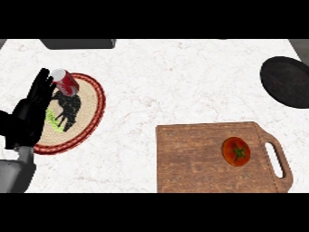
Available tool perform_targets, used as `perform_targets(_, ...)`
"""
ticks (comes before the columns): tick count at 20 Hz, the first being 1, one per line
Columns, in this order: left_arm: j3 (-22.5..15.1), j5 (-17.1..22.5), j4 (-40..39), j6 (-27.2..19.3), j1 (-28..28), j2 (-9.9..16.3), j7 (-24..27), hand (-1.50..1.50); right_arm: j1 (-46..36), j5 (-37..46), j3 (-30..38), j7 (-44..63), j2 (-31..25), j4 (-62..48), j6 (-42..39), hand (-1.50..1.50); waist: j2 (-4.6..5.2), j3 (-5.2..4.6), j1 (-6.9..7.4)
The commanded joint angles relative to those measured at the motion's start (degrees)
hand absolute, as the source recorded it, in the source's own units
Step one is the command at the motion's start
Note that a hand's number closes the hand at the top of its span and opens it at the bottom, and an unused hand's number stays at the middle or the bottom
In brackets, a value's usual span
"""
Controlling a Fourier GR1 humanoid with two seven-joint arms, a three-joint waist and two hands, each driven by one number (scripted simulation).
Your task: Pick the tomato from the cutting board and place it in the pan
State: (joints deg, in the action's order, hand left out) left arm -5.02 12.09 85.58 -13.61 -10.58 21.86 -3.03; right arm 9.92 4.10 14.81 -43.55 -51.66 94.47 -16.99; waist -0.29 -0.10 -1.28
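Note:
A red tomato [236, 151] with a green stem lies on the right part of a wooden cutting board [197, 158] at the lower right. The dark round pan [292, 81] sits at the far right of the counter, apart from the board. My left hand [24, 118] rests open at the left, fingers up, over the edge of a round plate. My right hand does not show.
A round plate [89, 113] with a red rim and a dark rooster picture lies at the left, with a red can [64, 81] standing on its upper edge. A dark grey object [76, 43] sits at the counter's far edge.

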Motion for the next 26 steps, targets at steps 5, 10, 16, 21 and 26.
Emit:
perform_targets(5, 0.87, -1.45, -1.84, 0.94, -1.28, -2.07, 1.42, 0.00, -0.24, -1.76, 7.40, 17.00, -2.92, 16.55, -4.81, -1.50, 0.19, 0.05, 0.75)
perform_targets(10, 1.01, -2.36, -0.36, 1.80, -3.45, -2.09, -2.96, 0.00, -5.35, 0.15, 2.54, 27.37, 0.14, 23.09, -6.05, -1.50, 0.31, 0.08, 1.51)
perform_targets(16, 2.92, -2.54, -3.95, 3.39, -2.73, -3.74, 1.79, 0.00, 0.95, 4.38, -4.28, 26.41, 7.32, 30.64, -9.33, -1.50, 0.26, 0.10, 0.89)
perform_targets(21, 3.43, -3.18, 1.97, 4.06, 1.84, -3.29, -0.98, 0.00, 0.17, 9.36, -8.40, 37.97, 11.35, 39.31, -10.50, -1.50, 0.19, 0.08, 1.37)
perform_targets(26, 5.65, -2.78, -0.19, 6.23, -1.74, -3.27, -1.75, 0.00, -0.77, 14.09, -9.51, 38.41, 14.38, 34.37, -13.08, -1.50, 0.26, 0.10, 1.28)
